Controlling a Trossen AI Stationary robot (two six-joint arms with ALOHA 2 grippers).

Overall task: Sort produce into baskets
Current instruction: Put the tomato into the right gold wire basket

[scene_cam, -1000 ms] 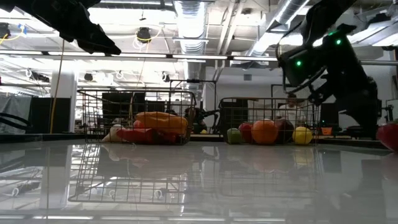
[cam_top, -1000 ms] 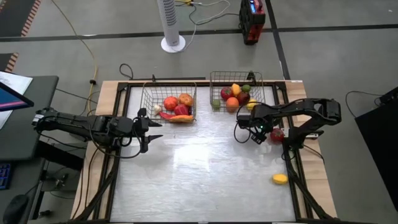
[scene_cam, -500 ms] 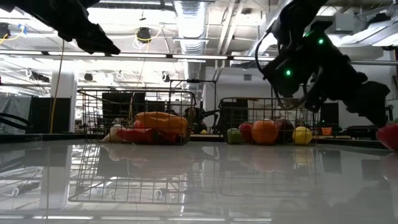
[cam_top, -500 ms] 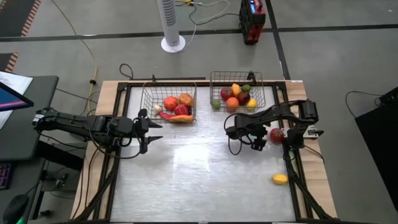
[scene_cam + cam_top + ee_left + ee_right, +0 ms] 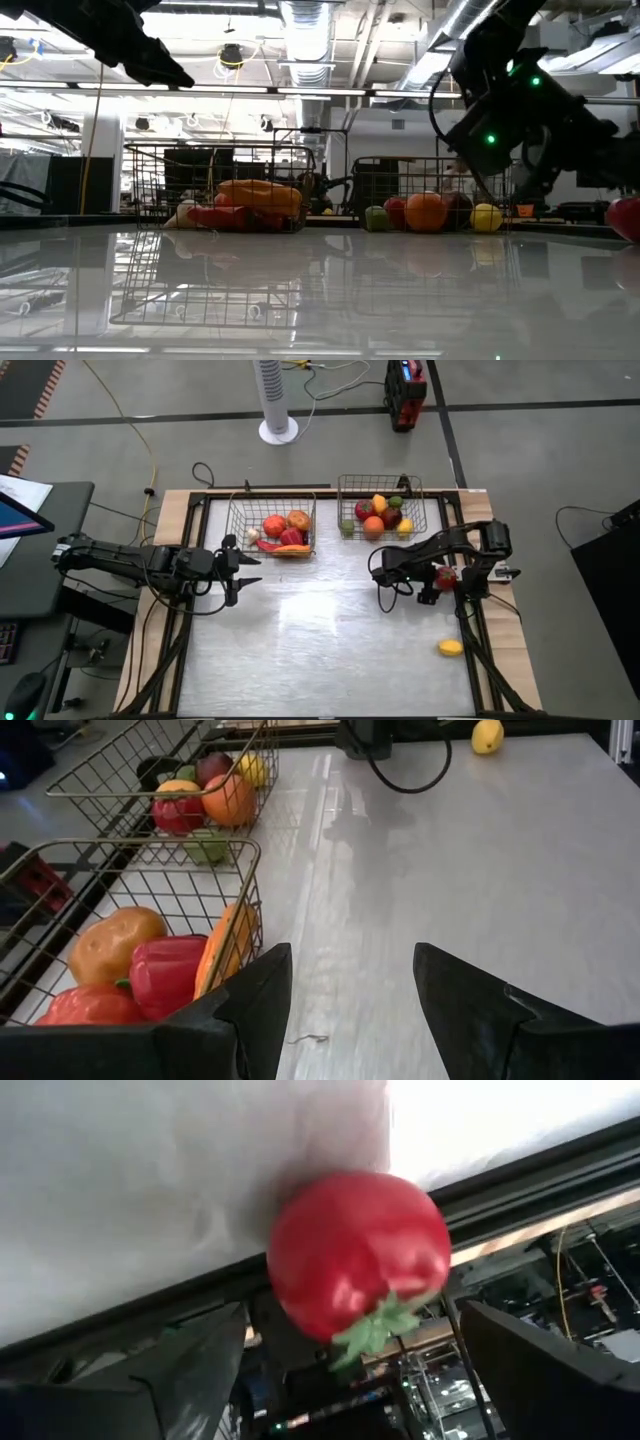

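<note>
Right end effector (image 5: 428, 586) sits w/ fingers spread wide, empty, straddling the red tomato (image 5: 358, 1258) at the tabletop's (image 5: 320, 650) 3 o'clock edge; it's round, no long axis; left end effector (image 5: 243, 571), open & empty, waits well apart at 9.

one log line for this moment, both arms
right gripper: open, facing red tomato at table's right edge | left gripper: open, empty, beside left basket | lemon: loose

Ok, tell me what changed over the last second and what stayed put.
The right hand turned and shifted slightly by the red tomato at the table's right edge, fingers open. The left hand, the yellow lemon and the basket contents stayed put.
</note>
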